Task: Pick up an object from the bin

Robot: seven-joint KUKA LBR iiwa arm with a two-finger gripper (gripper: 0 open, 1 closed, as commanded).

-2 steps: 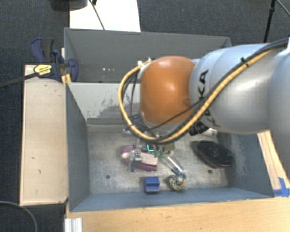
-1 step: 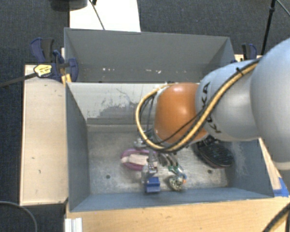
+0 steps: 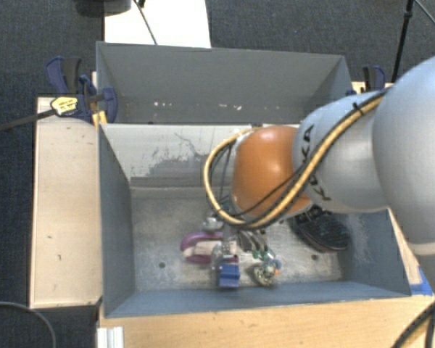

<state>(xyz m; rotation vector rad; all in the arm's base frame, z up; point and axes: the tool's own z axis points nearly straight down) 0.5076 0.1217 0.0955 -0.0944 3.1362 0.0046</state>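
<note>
My gripper (image 3: 230, 246) reaches down near the bin's front wall, just under the arm's wrist. Directly below it lies a small blue block (image 3: 228, 275), touching or nearly touching the gripper's lower end. To its left a purple curved piece (image 3: 194, 243) rests on the floor, with a white part beside it. On the right of the blue block sits a small round thing in white, green and blue (image 3: 265, 272).
A black round ribbed object (image 3: 321, 232) lies at the right of the bin floor, partly under the arm. The front wall stands close in front of the blue block. Bare floor stretches to the left of the purple piece.
</note>
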